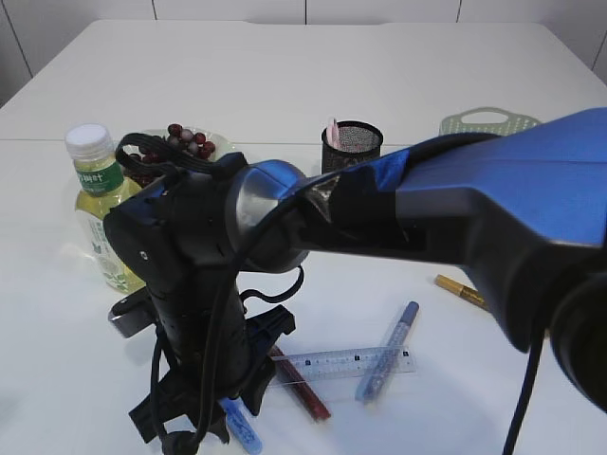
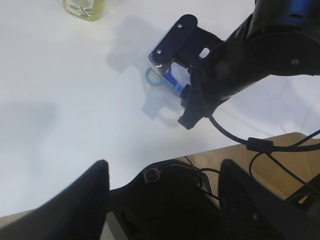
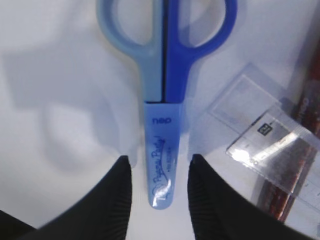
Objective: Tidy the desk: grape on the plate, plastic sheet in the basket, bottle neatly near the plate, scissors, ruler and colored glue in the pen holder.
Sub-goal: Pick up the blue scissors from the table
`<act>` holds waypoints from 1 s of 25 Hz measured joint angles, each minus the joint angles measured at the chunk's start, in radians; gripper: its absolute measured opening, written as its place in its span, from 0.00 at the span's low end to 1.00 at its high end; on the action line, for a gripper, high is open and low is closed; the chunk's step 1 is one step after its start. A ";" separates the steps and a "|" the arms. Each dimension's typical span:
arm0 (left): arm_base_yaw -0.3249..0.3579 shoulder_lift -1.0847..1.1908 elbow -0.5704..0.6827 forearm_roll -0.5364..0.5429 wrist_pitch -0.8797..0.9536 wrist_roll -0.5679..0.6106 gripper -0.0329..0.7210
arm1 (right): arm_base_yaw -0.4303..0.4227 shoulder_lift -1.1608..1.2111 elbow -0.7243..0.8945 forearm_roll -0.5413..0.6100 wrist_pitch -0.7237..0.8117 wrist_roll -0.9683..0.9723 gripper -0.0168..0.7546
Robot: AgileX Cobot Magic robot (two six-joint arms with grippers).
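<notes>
The scissors (image 3: 162, 110), with light and dark blue handles and a blue blade cover, lie flat on the white table. My right gripper (image 3: 160, 165) straddles the covered tip, open, with a gap on each side. From outside, the right gripper (image 1: 204, 417) points down at the near left over the scissors (image 1: 242, 428). The clear ruler (image 1: 351, 362) lies beside a blue glue pen (image 1: 389, 351) and a red glue pen (image 1: 302, 384). The bottle (image 1: 100, 199) stands by the plate (image 1: 223, 144) of grapes (image 1: 185, 140). The pen holder (image 1: 351, 147) and basket (image 1: 488, 121) stand behind. My left gripper (image 2: 165, 170) is open and empty. The plastic sheet is out of view.
A gold pen (image 1: 460, 289) lies at the right under the right arm. The arm's blue body fills the right of the exterior view. In the right wrist view the ruler (image 3: 272, 145) lies close to the right finger. The table's near edge shows low in the left wrist view.
</notes>
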 joint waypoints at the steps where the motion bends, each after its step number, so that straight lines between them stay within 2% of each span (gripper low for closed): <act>1: 0.000 0.000 0.000 0.000 0.000 0.000 0.70 | 0.000 0.000 0.000 0.000 0.000 0.000 0.42; 6: 0.000 0.000 0.000 0.000 0.000 0.000 0.70 | 0.000 0.000 0.000 0.000 0.000 0.000 0.39; 25: 0.000 0.000 0.000 0.000 0.000 0.000 0.70 | 0.000 0.000 0.000 0.003 -0.003 0.000 0.38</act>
